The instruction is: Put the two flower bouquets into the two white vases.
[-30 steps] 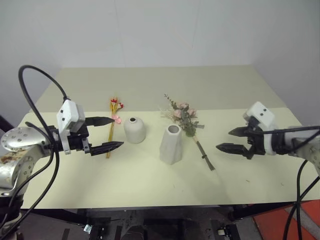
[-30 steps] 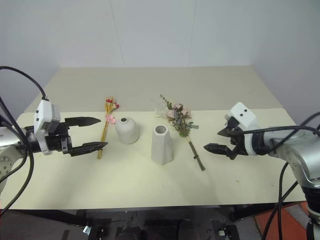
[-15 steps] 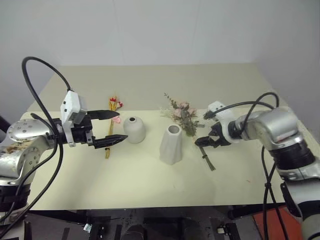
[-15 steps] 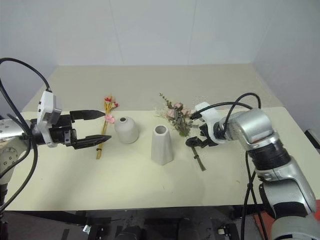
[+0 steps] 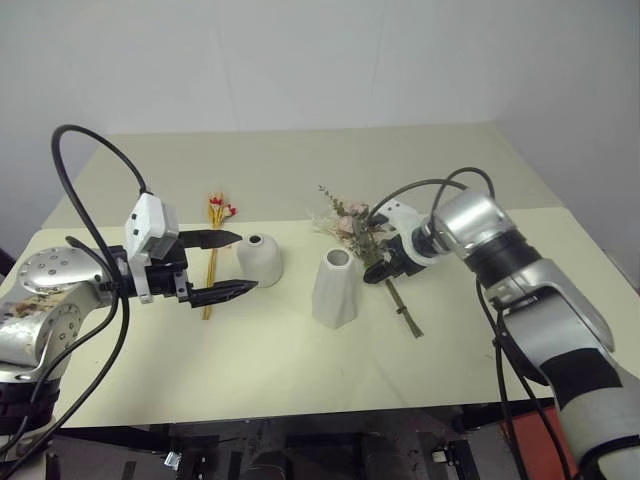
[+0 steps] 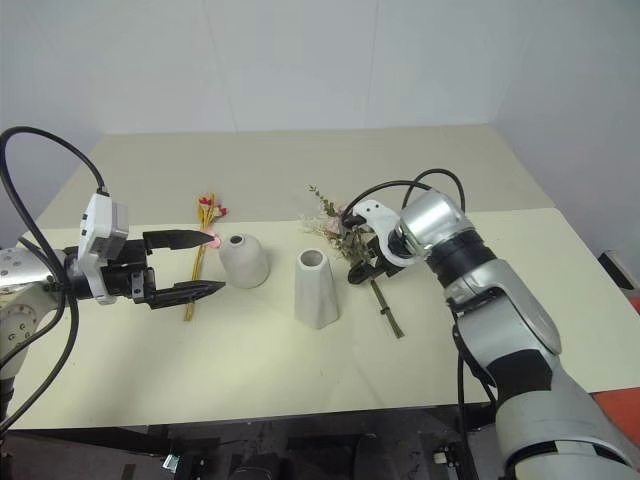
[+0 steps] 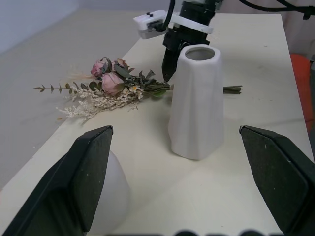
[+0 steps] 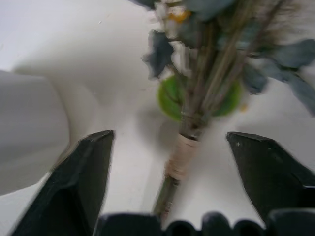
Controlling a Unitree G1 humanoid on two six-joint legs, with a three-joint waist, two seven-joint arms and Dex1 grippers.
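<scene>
1. Two white vases stand mid-frame on the table [image 5: 300, 370]: the round vase [image 5: 258, 259] left of the tall vase [image 5: 333, 287].
2. The rose bouquet [image 5: 358, 228] lies right of centre, just beside the tall vase, stems toward the lower right.
3. The slim bouquet [image 5: 214, 243] lies left of the round vase.
4. The right gripper [image 5: 384, 266] points down over the rose bouquet's tied stem, fingers spread on either side, not touching.
5. The left gripper [image 5: 226, 264] hovers at centre left above the slim bouquet, fingers wide, empty.
</scene>
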